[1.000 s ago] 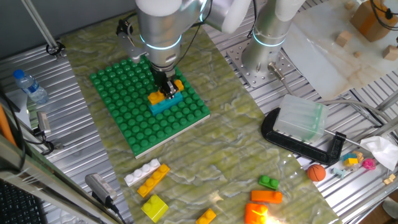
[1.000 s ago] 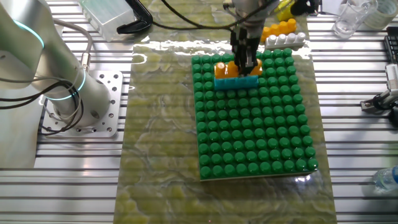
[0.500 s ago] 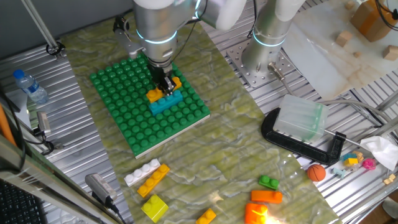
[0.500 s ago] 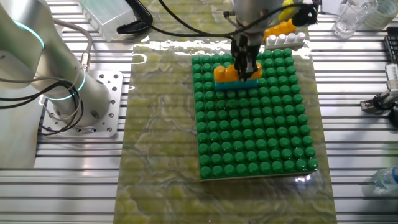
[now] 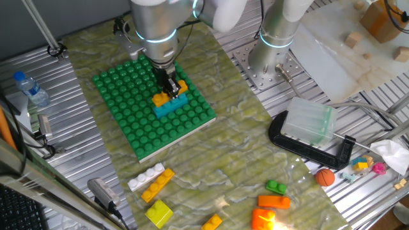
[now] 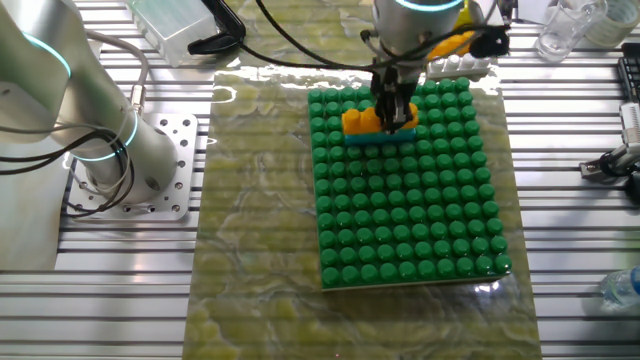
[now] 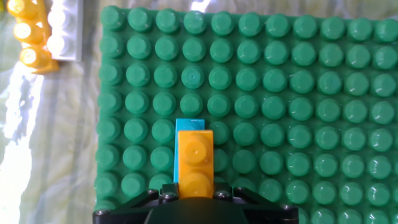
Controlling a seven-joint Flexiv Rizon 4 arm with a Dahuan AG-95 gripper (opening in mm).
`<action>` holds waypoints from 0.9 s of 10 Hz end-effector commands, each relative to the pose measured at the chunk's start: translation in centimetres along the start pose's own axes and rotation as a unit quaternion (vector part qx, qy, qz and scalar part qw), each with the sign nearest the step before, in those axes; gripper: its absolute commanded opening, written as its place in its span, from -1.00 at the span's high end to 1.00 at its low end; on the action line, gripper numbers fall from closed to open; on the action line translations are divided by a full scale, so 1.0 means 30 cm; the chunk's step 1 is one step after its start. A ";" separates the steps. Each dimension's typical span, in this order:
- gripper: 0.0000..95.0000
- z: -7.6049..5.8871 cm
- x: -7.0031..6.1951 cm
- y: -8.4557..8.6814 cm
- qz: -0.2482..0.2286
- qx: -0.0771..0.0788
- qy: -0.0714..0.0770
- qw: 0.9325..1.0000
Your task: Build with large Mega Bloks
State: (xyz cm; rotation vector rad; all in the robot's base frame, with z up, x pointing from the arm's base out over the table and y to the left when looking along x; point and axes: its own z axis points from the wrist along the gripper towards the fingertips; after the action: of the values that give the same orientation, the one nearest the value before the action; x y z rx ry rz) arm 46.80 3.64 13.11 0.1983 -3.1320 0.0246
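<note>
A green studded baseplate [image 5: 128, 121] [image 6: 420, 220] [image 7: 298, 93] lies on the mat. A cyan Mega Blok [image 5: 171, 106] [image 7: 189, 124] sits on it, with a yellow-orange Mega Blok [image 5: 160, 99] [image 6: 358, 121] [image 7: 194, 158] held over it, not yet seated. My gripper [image 5: 169, 88] [image 6: 392, 110] [image 7: 194, 193] reaches straight down and is shut on the yellow-orange brick, its jaws pressing both long sides. In the other fixed view only a thin sliver of cyan shows under the brick. The hand view shows the brick running away from the jaws, its near end hidden by them.
Loose bricks lie off the plate: a white bar [image 5: 146, 177] [image 7: 62, 28] beside a yellow-orange bar [image 5: 158, 185] [image 7: 28, 31], a yellow brick [image 5: 159, 213], a green one [image 5: 276, 187], an orange one [image 5: 273, 202]. A black clamp [image 5: 313, 144] holds a clear box. A water bottle [image 5: 30, 88] stands at the left.
The yellow-orange brick has shifted slightly over the cyan one, so less cyan shows. The arm above has shifted slightly; the grip stays the same.
</note>
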 end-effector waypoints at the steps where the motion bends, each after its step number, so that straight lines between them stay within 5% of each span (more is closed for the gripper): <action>1: 1.00 -0.002 0.001 0.004 0.002 0.004 -0.005 1.000; 9: 1.00 0.032 -0.002 0.015 0.014 0.010 -0.012 1.000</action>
State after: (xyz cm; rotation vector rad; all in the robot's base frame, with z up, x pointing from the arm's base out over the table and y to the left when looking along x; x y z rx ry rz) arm 46.69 4.05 12.21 0.1501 -3.1597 0.0536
